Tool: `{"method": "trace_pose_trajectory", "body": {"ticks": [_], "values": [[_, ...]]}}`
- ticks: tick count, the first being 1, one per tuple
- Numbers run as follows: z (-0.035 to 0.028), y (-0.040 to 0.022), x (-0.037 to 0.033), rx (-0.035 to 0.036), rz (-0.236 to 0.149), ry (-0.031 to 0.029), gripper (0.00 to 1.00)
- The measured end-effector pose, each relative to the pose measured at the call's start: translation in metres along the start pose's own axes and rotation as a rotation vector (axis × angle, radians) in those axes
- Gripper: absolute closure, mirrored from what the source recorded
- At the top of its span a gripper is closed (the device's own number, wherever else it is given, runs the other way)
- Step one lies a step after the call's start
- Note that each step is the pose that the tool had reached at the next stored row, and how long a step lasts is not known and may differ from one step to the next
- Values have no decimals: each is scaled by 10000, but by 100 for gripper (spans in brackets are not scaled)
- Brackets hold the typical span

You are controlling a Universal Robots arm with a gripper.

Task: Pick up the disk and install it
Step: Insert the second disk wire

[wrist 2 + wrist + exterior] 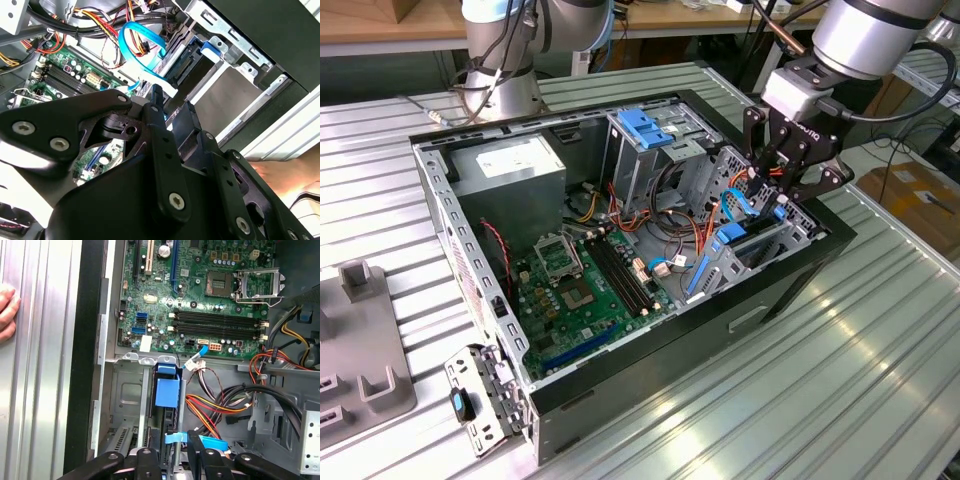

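Ribbed metal table (pixel 880 330); disk (pixel 732 238) just below end effector (pixel 785 200).

Ribbed silver metal table (pixel 860 400). An open computer case (pixel 770 300) lay on its side across the middle. A grey moulded fixture (pixel 360 350) sat at the exterior view's left, apart from the case. A small metal bracket (pixel 480 400) with a blue tab rested at the case's near corner. A robot arm's base (pixel 505 90) stood behind the case. In the first wrist view I noted a person's hand (pixel 6 310) on the slats.
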State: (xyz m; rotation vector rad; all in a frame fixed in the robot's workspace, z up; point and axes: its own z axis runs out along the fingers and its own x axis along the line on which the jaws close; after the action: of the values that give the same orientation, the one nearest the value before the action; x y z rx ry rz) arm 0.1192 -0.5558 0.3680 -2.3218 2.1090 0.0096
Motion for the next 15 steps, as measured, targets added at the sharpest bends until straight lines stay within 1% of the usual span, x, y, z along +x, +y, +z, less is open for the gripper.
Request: {"method": "trace_pose_trajectory", "body": {"ticks": [7,9,15], "values": [[0,-3,0,0,-1,0,64],[0,-13,1,0,-1,0,64],[0,-69,6,0,0,0,64]]}}
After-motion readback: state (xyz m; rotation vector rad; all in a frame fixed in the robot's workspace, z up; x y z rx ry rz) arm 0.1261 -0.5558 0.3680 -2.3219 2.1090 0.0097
